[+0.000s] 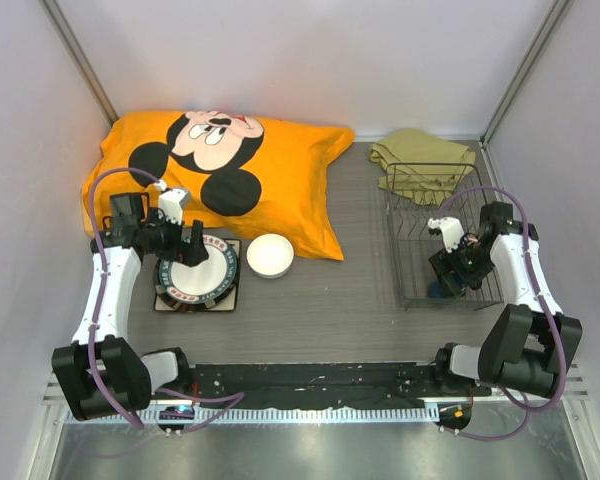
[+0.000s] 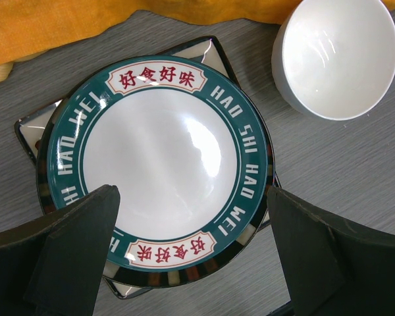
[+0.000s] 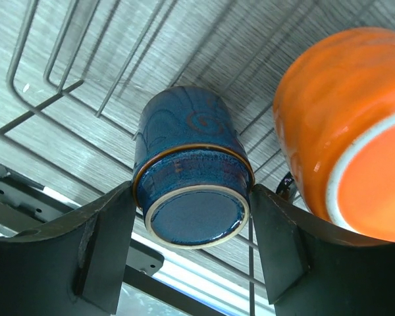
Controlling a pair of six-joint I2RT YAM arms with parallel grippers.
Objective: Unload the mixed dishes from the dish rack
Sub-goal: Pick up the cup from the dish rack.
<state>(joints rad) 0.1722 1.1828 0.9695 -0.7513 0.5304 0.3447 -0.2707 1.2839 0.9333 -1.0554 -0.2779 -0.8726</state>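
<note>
The right tool (image 3: 192, 197) is partly open around a blue cup (image 3: 184, 145) inside the rack (image 1: 392, 250), with an orange mug (image 3: 336, 118) just beside it. The left tool (image 2: 191, 210) is held released above a green-rimmed plate (image 2: 158, 151), which is stacked on a square plate (image 2: 33, 128) on the bench (image 1: 340, 280). A white bowl (image 2: 336, 52) is set beside them. Farther back, a cloth (image 1: 420, 160) and an orange pillow (image 1: 280, 190) are seen.
</note>
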